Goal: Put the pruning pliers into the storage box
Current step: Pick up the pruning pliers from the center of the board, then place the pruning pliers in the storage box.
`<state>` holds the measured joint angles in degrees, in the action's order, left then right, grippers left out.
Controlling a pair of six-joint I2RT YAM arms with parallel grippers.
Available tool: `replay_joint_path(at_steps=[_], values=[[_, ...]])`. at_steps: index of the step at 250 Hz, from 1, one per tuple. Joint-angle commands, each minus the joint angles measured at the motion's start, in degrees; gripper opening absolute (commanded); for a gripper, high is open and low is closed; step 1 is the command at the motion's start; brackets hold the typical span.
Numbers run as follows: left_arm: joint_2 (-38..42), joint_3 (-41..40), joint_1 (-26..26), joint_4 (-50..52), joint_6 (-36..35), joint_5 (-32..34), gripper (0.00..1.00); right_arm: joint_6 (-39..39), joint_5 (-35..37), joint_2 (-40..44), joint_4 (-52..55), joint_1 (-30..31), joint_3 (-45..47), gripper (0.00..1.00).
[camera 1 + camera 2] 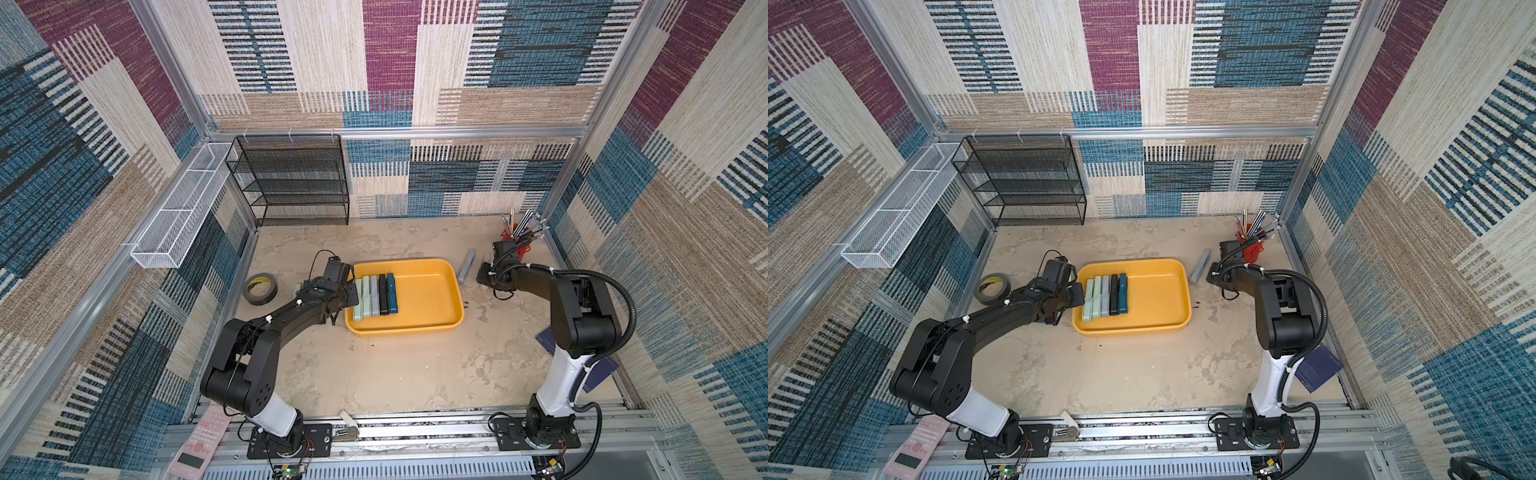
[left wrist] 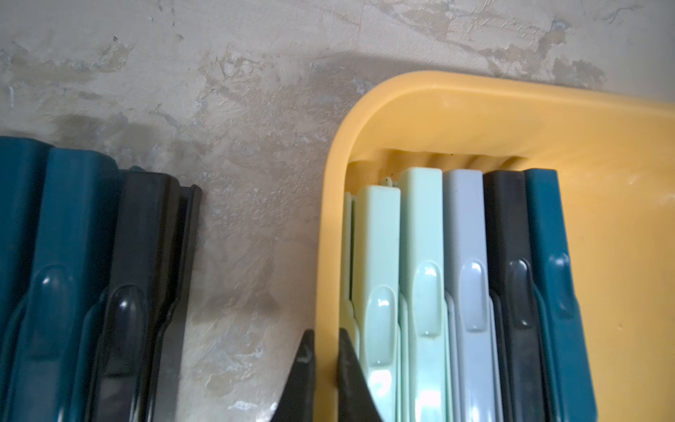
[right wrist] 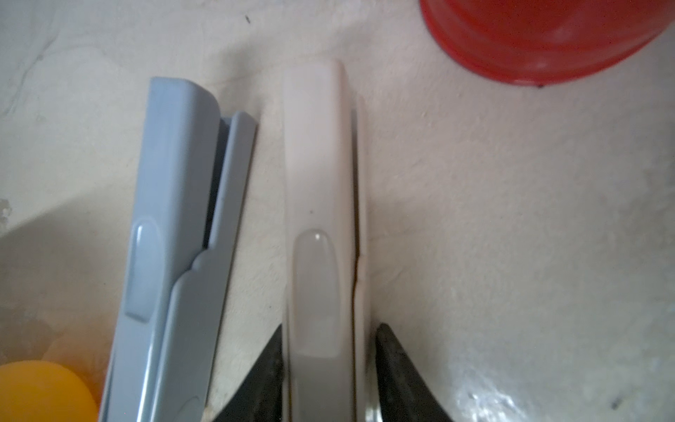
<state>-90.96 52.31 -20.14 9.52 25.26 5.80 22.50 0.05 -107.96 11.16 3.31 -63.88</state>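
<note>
The yellow storage box (image 1: pixel 428 297) (image 1: pixel 1154 291) sits mid-table with several pruning pliers (image 1: pixel 376 297) (image 2: pixel 420 292) side by side along its left wall: pale green, grey, black and teal. My left gripper (image 2: pixel 326 350) (image 1: pixel 352 293) is shut on the box's left rim (image 2: pixel 325 255). Teal and black pliers (image 2: pixel 91 274) lie on the table outside that rim. My right gripper (image 3: pixel 328 339) (image 1: pixel 484 275) straddles a cream pliers (image 3: pixel 317 182) lying on the table; one finger touches it, the other stands a sliver off. A grey pliers (image 3: pixel 182 201) (image 1: pixel 466 266) lies beside it.
A black tape roll (image 1: pixel 260 288) lies left of my left arm. A red cup of pens (image 1: pixel 519 237) (image 3: pixel 529 36) stands just behind the right gripper. The black mesh rack (image 1: pixel 291 178) and white wire basket (image 1: pixel 178 212) are at the back left. A dark blue booklet (image 1: pixel 598 370) lies front right.
</note>
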Motion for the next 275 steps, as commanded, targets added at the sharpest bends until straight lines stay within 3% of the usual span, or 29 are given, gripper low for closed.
replay_joint_path(at_steps=[1, 50, 103, 156, 275], values=[[-0.36, 0.06, 0.06, 1.54, -1.43, 0.18, 0.09, -0.59, 1.08, 1.41, -0.26, 0.09, 0.66, 0.35], [-0.28, 0.34, 0.1, 1.63, -1.41, 0.17, 0.09, -1.7, 1.45, 4.16, 0.94, 0.31, 1.35, 0.27], [-0.27, -0.11, 0.05, 1.34, -0.47, 0.01, 0.09, -4.02, 4.89, 10.02, 4.68, 3.19, 0.29, 0.25], [-0.36, -0.28, -0.02, 1.03, 0.9, -0.08, 0.09, -4.22, 12.41, 14.69, 7.59, 12.95, -2.26, 0.25], [-0.27, -0.28, -0.04, 0.44, 2.13, -0.54, 0.09, 6.38, 6.46, 10.65, 2.85, 31.17, -3.2, 0.26]])
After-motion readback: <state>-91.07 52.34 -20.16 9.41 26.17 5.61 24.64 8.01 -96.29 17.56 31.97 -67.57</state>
